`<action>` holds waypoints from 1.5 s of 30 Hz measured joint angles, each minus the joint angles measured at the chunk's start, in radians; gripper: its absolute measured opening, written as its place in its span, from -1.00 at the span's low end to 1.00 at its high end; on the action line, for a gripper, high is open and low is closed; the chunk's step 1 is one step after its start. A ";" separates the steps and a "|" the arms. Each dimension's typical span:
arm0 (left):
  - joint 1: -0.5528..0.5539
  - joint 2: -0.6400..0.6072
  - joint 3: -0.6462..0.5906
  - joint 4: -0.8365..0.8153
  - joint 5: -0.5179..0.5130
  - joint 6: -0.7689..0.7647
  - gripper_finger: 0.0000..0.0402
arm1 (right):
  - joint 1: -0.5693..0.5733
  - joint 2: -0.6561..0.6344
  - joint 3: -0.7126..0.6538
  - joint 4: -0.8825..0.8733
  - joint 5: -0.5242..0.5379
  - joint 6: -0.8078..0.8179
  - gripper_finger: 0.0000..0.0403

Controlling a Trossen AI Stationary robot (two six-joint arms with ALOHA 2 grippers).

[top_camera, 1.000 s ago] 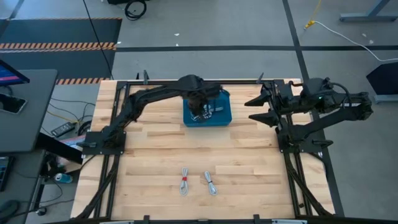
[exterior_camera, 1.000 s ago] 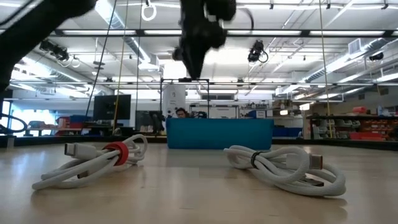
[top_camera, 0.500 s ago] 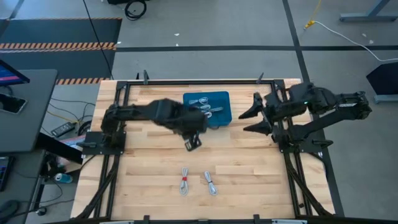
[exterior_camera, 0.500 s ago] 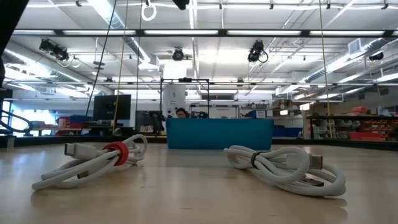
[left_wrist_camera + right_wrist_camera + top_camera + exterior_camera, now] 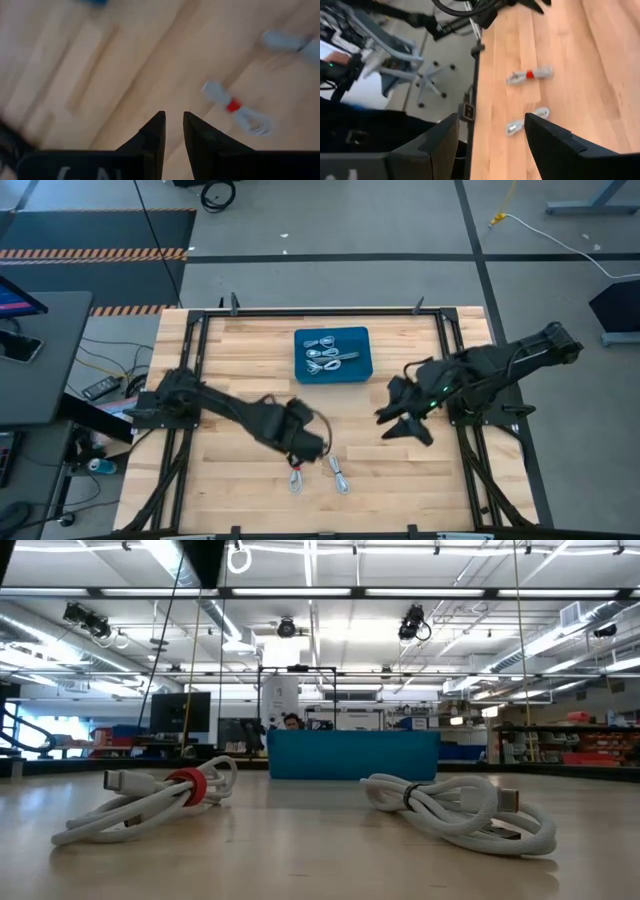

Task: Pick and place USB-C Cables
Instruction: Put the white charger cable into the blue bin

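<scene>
Two USB-C cable bundles lie flat on the wooden table near its front edge. One has a red band. The other lies to its right. Several more bundles lie in the blue tray at the far middle. My left gripper hovers just on the far side of the red-banded bundle, pointing down, its fingers a narrow gap apart with nothing between them. My right gripper is wide open above the table's right half, holding nothing.
The blue tray's front wall stands behind both bundles in the low view. Black frame rails run along the table's left and right sides. Bare wood lies between the tray and the two bundles.
My left gripper has swung from above the blue tray toward the table's near edge and now stands over the red-banded bundle. My right gripper has come down and toward the near edge, turning as it went, and has stayed open. The cables have not moved.
</scene>
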 joint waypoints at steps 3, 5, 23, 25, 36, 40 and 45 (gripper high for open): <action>-0.035 0.000 -0.106 -0.001 0.079 -0.085 -0.64 | 0.012 0.062 0.000 0.001 0.012 0.018 0.15; -0.058 0.000 -0.172 0.000 0.126 -0.154 -0.64 | 0.013 0.107 0.000 0.002 0.017 0.038 0.15; -0.226 0.000 -0.315 0.413 0.086 -0.556 -0.54 | 0.120 0.421 0.000 -0.247 -0.011 0.163 0.15; -0.231 0.000 -0.315 0.445 0.068 -0.591 -0.53 | 0.137 0.429 0.000 -0.406 -0.005 0.157 0.15; -0.223 0.024 -0.315 0.534 -0.022 -0.733 -0.51 | 0.237 0.343 -0.076 -0.742 0.139 0.309 0.15; -0.216 0.060 -0.316 0.576 -0.020 -0.801 -0.48 | 0.274 0.290 -0.107 -0.739 0.230 0.440 0.15; -0.203 0.126 -0.316 0.620 0.073 -0.841 -0.47 | 0.311 0.225 -0.124 -0.738 0.332 0.579 0.15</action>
